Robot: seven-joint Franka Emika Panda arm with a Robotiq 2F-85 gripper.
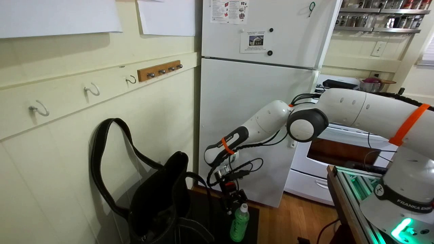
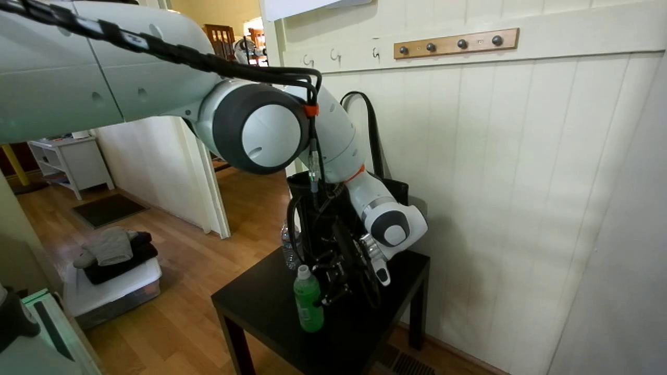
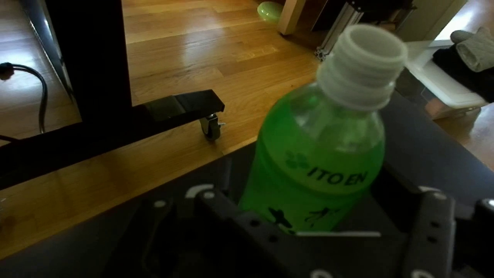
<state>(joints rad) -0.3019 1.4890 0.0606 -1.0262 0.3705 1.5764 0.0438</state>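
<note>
Green, the bottle stands just beside our end effector in an exterior view. An exterior view shows the worktop beneath both. Wrist view: fingers wide apart; we judge a gentle, centred squeeze suits the uncapped bottle.

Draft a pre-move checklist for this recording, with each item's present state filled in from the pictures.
1. Green plastic bottle with a white neck upright: ok, it stands on the black rectangular table.
2. Jaws open: ok, they stand apart, with the bottle showing between them in the wrist view.
3. Jaws touching the bottle: cannot tell, depth is unclear at the fingertips.
4. Cap fitted: not ok, the threaded neck is open at the top.
5. Room beside the black bag with long straps: cannot tell, it stands near the jaws but the gap can't be judged.
</note>
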